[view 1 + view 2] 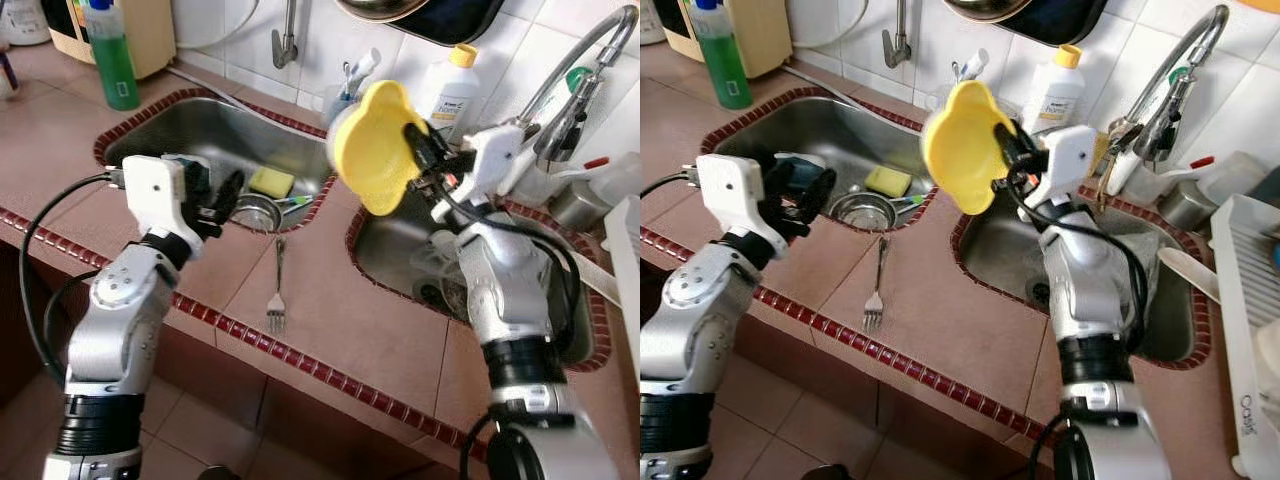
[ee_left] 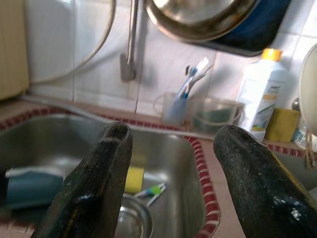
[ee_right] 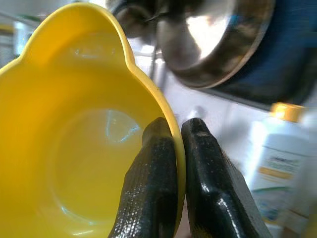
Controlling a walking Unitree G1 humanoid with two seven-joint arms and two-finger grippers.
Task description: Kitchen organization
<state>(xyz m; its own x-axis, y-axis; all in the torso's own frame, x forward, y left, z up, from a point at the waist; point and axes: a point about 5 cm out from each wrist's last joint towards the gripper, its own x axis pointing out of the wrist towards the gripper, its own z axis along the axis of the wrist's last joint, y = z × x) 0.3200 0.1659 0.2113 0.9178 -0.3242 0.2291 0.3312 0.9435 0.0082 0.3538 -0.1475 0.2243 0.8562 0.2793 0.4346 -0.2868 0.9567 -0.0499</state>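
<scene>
One pincer, the right (image 1: 413, 135), is gripping the yellow bowl (image 1: 372, 147) by its rim above the sinks, mid-carry. The left pincer (image 2: 171, 183) is hanging released; next, the bowl probably needs a resting place.

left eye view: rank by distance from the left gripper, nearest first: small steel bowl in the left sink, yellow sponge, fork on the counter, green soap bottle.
From the left gripper, open at the left sink's front rim:
1. Small steel bowl, just beside the fingertips, in the basin.
2. Yellow sponge, just beyond the bowl.
3. Metal fork, on the counter between the sinks.
4. Green soap bottle, at the far back left corner.

The white dish rack (image 1: 1247, 330) bears lettering on its rim, seemingly 'Oasis'.
</scene>
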